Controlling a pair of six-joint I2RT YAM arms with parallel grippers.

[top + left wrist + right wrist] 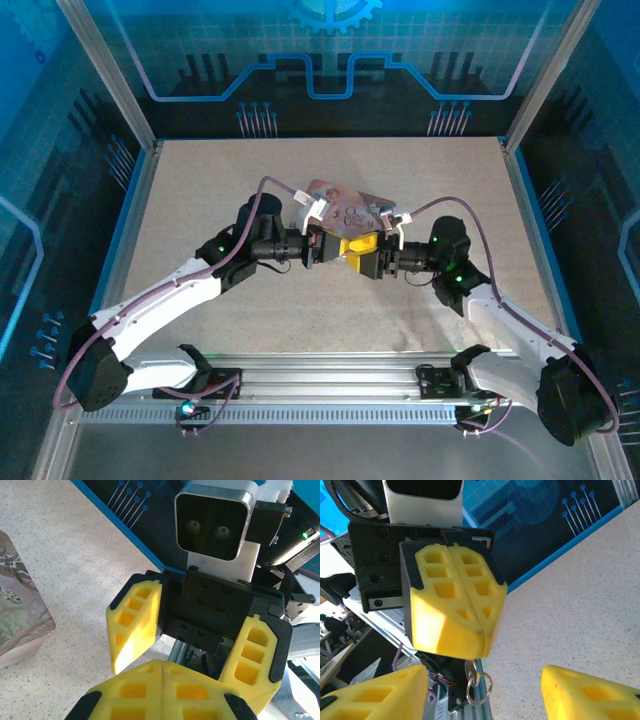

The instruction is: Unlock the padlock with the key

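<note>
Key [470, 669] is poking down, long axis roughly vertical, from the left pincer [479, 644], which is clamping shut on it, ring [481, 687] dangling at lower centre of the right wrist view. Right pincer [482, 679] is gaping open, straddling it head-on.

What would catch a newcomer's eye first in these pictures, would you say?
Two yellow-padded grippers face each other nose to nose at the middle of the table: the left gripper with jaws shut, the right gripper with jaws open. Under the left jaws hangs a small ring, apparently on the key. Just behind them sits a pink tin.
</note>
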